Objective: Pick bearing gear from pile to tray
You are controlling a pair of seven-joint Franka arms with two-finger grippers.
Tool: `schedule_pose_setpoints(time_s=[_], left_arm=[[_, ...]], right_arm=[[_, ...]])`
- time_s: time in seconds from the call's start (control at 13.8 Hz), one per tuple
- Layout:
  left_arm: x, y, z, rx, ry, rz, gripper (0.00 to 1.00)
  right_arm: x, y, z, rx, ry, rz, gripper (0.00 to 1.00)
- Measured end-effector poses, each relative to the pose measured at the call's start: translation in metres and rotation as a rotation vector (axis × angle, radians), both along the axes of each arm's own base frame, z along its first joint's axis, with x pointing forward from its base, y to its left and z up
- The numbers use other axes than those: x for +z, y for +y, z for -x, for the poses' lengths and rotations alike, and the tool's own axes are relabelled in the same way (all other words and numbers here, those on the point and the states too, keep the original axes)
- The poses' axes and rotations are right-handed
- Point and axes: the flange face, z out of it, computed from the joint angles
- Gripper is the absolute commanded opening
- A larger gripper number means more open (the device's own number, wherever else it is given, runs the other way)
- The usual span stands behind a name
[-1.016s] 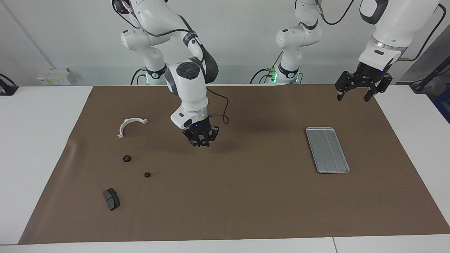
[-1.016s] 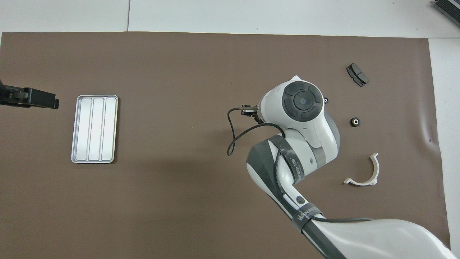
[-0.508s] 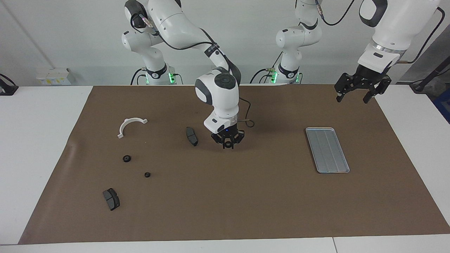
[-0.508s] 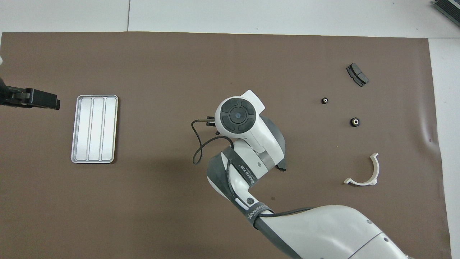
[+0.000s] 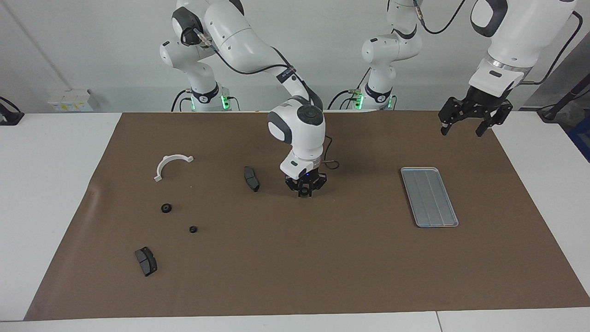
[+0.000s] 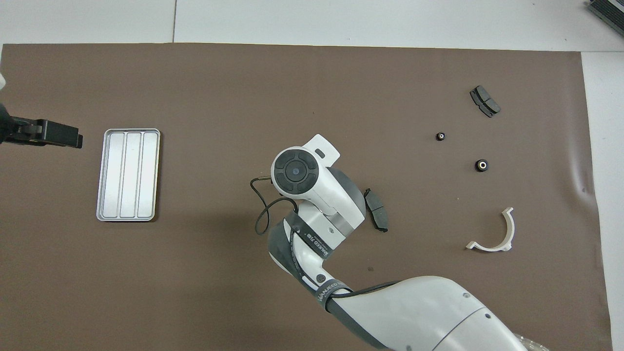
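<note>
Closest to the robots, the left gripper [image 5: 463, 129] hangs in the air over the corner of the brown mat [image 5: 322, 267] at the left arm's end, fingers spread apart and holding nothing; that arm is waiting.

A white half-ring bracket [image 5: 162, 166] comes next, lying toward the right arm's end. A little farther out, a dark brake pad [image 5: 251, 179] lies near the middle of the mat.

Just beside that pad, the right gripper [image 5: 304, 193] points straight down, low over the middle of the mat. Its fingers are pinched on what looks like a small black gear [image 5: 304, 191], a round dark shape between the tips. From overhead the arm's own wrist hides it.

The metal tray [image 5: 429, 197] sits flat toward the left arm's end, well apart from that gripper, with nothing in it.

Farther from the robots than the bracket, a larger gear [image 5: 166, 208] and a smaller gear [image 5: 193, 229] lie loose on the mat, near each other but apart.

Farthest out, a second brake pad [image 5: 146, 261] lies at the right arm's end.
</note>
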Motion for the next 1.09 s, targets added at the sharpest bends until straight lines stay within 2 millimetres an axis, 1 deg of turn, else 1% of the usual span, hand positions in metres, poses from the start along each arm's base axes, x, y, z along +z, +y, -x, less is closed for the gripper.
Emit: schedule_pose_setpoints(time_s=[0.07,0.15,0.22,0.44,0.51,0.58,0.65,0.73,0.8,0.87,0.94,1.02,1.09], left_arm=[[0.000,0.000,0.000,0.000,0.001,0.000,1.00],[-0.001,0.000,-0.001,0.000,0.002,0.000,1.00],[-0.002,0.000,-0.001,0.000,0.003,0.001,1.00],[-0.003,-0.002,-0.002,0.001,0.003,0.002,1.00],[-0.003,-0.004,-0.002,0.015,0.002,0.003,1.00],[-0.003,-0.010,-0.003,0.039,-0.002,0.008,1.00],[-0.005,-0.021,-0.004,0.065,-0.005,0.014,1.00],[-0.010,-0.038,-0.006,0.091,0.000,0.022,1.00],[-0.017,-0.058,-0.008,0.103,0.006,0.029,1.00],[-0.023,-0.071,-0.009,0.104,0.013,0.032,1.00],[-0.027,-0.080,-0.011,0.104,0.016,0.035,1.00],[-0.029,-0.082,-0.012,0.103,0.015,0.036,1.00],[-0.029,-0.082,-0.013,0.104,0.013,0.037,1.00]], right_arm=[[-0.002,0.000,0.000,0.001,0.002,0.002,0.44],[-0.002,0.000,0.001,0.001,0.003,0.004,0.58],[-0.003,0.000,0.001,0.002,0.006,0.006,0.80],[-0.004,0.004,0.006,0.010,0.019,0.019,1.00],[-0.004,0.004,0.006,0.009,0.022,0.022,1.00],[-0.003,0.001,0.004,0.005,0.020,0.023,1.00],[0.001,-0.004,-0.001,-0.006,0.012,0.021,1.00],[0.009,-0.014,-0.008,-0.025,0.004,0.020,1.00],[0.019,-0.031,-0.019,-0.049,0.000,0.021,1.00],[0.030,-0.050,-0.029,-0.065,-0.006,0.022,1.00],[0.042,-0.074,-0.041,-0.075,-0.011,0.023,1.00],[0.051,-0.101,-0.052,-0.081,-0.014,0.027,1.00],[0.057,-0.134,-0.060,-0.076,-0.010,0.036,1.00]])
